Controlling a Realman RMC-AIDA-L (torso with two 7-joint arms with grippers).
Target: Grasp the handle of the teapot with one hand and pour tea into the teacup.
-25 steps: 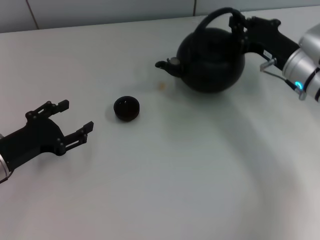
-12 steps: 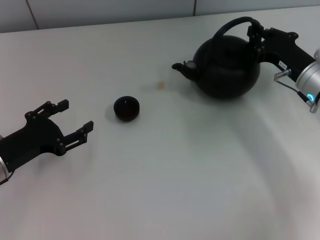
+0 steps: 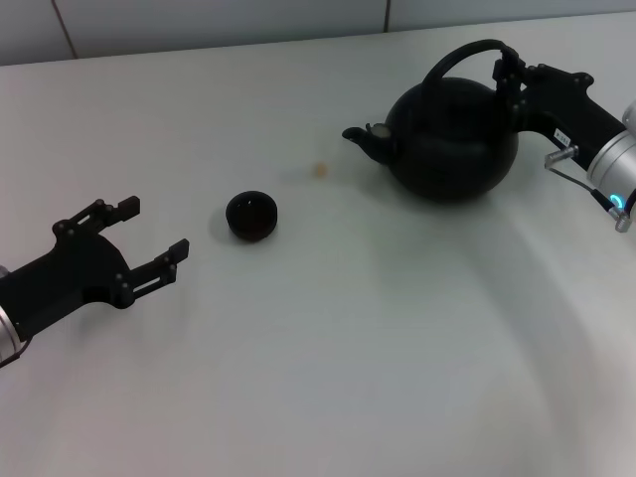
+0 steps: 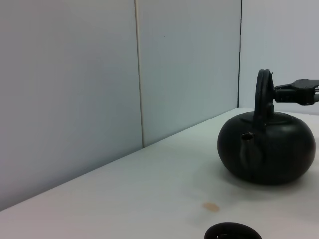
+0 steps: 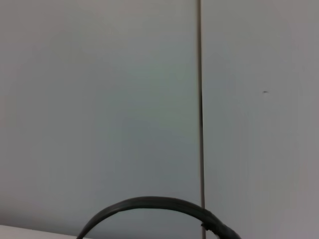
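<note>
One gripper (image 3: 507, 72), the right, clamps the handle (image 3: 459, 56); set the teapot (image 3: 452, 139) down on the table, then let go. Left gripper (image 3: 139, 238) idles wide open.

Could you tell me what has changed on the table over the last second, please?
The right hand, clamped on the handle, carried the teapot toward the robot's right, away from the teacup, and slightly nearer the robot; most of that shift came early, and it has nearly stopped. The spout still faces the teacup. The teacup, the small tan spot and the open left hand stayed put.
</note>
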